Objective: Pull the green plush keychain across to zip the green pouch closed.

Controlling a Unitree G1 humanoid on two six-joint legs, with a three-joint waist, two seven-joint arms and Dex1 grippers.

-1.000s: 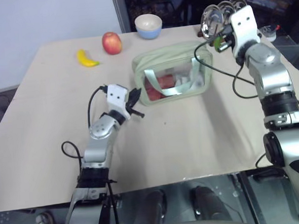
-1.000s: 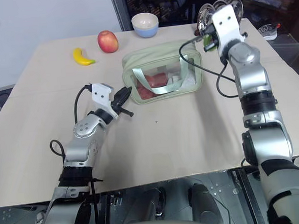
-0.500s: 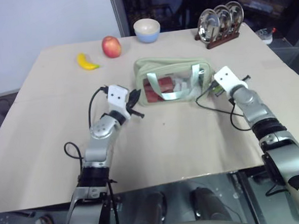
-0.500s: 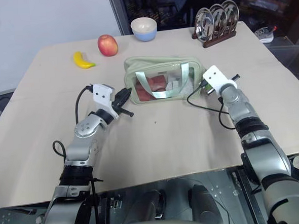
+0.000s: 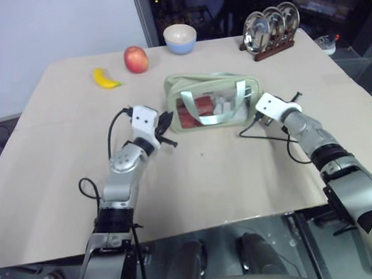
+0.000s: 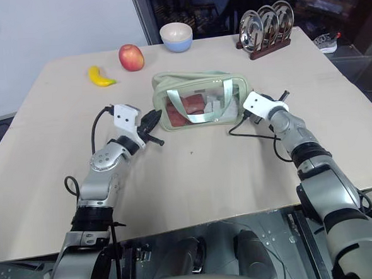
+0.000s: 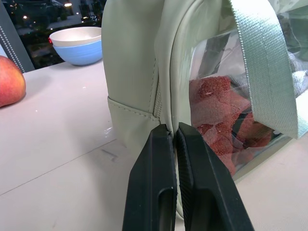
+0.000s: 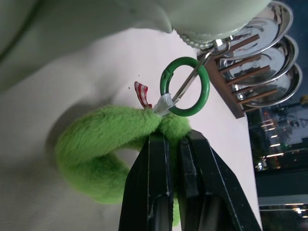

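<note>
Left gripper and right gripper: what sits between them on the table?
The green pouch spans the gap in the left eye view, left gripper at one end, right gripper at the other.

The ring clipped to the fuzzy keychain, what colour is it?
The ring is dark green, a shade deeper than the lime keychain; the right wrist view shows it best.

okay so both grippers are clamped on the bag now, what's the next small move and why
Probably release: the right gripper is shut on the green plush keychain at the right end of the green pouch, its top looks closed, and the left gripper pinches the opposite end.
</note>
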